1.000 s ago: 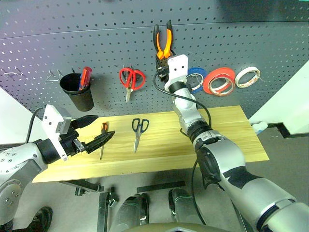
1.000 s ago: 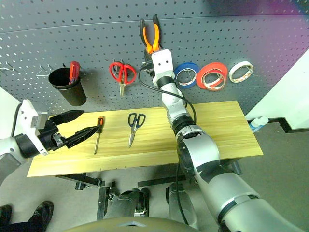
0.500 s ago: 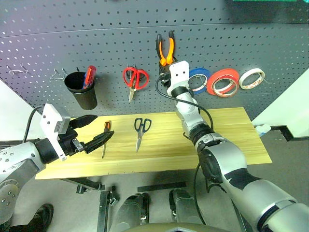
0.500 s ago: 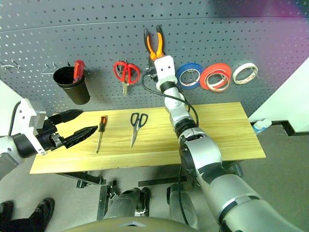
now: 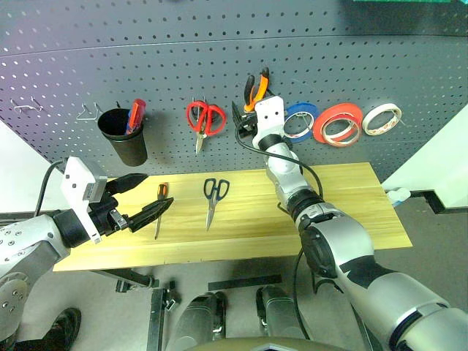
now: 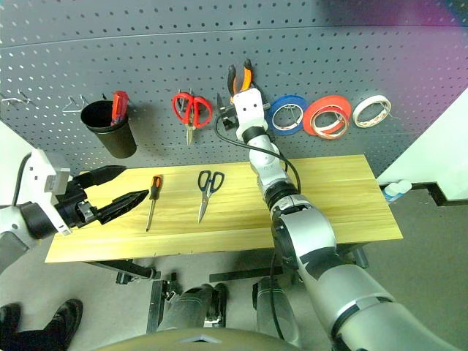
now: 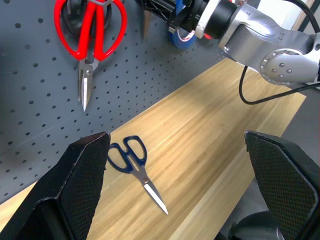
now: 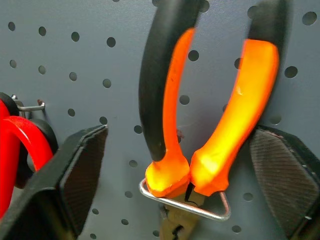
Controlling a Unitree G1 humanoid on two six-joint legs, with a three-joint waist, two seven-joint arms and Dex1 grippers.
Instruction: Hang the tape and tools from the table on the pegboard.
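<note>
The pliers (image 8: 210, 125) now hang on the pegboard (image 5: 146, 66), head down through a wire hook (image 8: 185, 202), orange-and-black handles pointing up. The right gripper (image 8: 180, 165) sits right at them, fingers (image 8: 75, 175) spread wide either side of the handles and gripping nothing; whether a pad grazes a handle cannot be told. The red-orange tape (image 5: 336, 123) is already on the board, between a blue roll (image 5: 298, 121) and a white roll (image 5: 382, 118).

Left on the bench (image 5: 351, 212) are the dark-handled scissors (image 5: 213, 197) and the slim screwdriver (image 5: 158, 208). Both lie with the long axis running roughly from the far edge to the near edge, handles toward the pegboard, tips toward the robot. The screwdriver is toward the left end of the bench, the scissors near the middle of its length.

The left gripper (image 5: 139, 197) hovers over the left end of the bench, fingers (image 7: 75, 195) fully apart and empty, pointing along the bench toward the right. The screwdriver lies just beside its fingertips; the scissors lie further right, ahead of the fingers. The left arm is clearly nearer to both. The right arm is up at the board, well apart from them.

Likely next pick is the screwdriver with the left arm. The fingers point across its shaft, so closing on it should need little wrist turn.
</note>
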